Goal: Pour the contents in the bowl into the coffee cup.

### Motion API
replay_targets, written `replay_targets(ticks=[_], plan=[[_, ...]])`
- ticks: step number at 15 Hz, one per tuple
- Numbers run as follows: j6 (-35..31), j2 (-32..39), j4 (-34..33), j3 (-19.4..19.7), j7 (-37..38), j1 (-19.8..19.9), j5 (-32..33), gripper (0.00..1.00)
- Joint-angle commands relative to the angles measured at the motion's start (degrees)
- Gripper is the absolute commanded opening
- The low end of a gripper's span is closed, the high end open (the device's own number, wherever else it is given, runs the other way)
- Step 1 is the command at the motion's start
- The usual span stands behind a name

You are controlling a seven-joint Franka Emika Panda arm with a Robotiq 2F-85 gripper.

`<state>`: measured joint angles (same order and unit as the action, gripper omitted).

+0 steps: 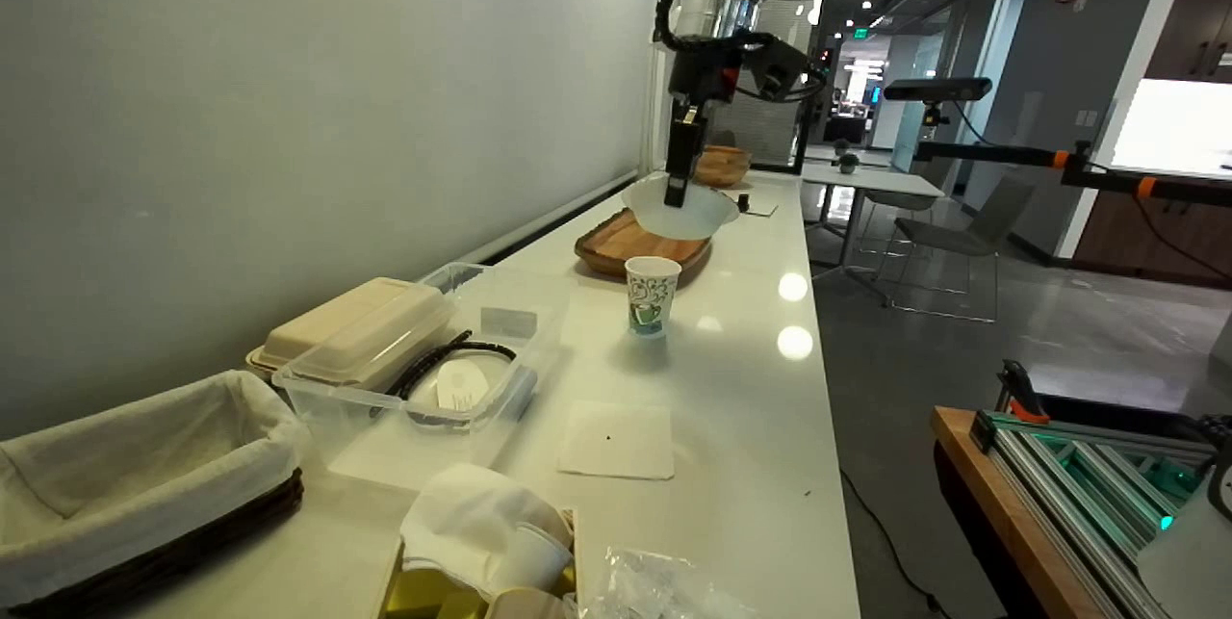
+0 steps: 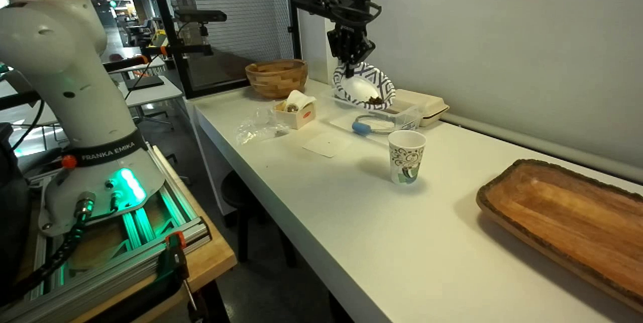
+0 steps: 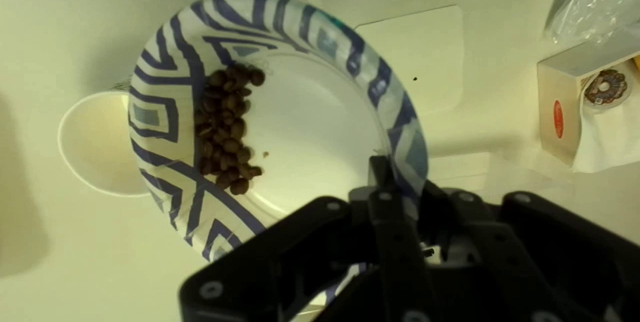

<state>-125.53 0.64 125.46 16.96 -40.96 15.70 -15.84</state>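
Observation:
My gripper (image 3: 400, 182) is shut on the rim of the bowl (image 3: 310, 126), one finger inside and one outside. The bowl is white with a dark blue pattern inside. It is held above the table, tilted, in both exterior views (image 1: 698, 215) (image 2: 359, 91). Brown beans (image 3: 225, 126) are gathered inside at its lower side, toward the cup; they also show in an exterior view (image 2: 374, 100). The coffee cup (image 1: 652, 301) stands upright on the table, white with a green mark (image 2: 406, 159). In the wrist view the bowl's rim covers part of the cup (image 3: 97, 144).
A brown wooden tray (image 2: 557, 202) lies near the cup. A clear plastic container (image 1: 508, 322) with a cable stands by the wall, beside a beige takeaway box (image 1: 337, 330). A paper square (image 1: 616, 446), a small box (image 2: 304, 117) and a wooden bowl (image 2: 277, 81) are on the table.

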Motion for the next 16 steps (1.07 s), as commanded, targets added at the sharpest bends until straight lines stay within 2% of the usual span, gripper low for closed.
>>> replay_targets(ticks=[1,13,16], plan=[[5.2,3.3,-4.4,0.3,-5.4,1.4,-3.4,0.02],[19.0,14.8,-17.7,-1.0,-14.6,7.2,-8.2,0.02],[20.6,17.7,-20.7,-1.4,-15.9,9.2,-9.3,0.02]])
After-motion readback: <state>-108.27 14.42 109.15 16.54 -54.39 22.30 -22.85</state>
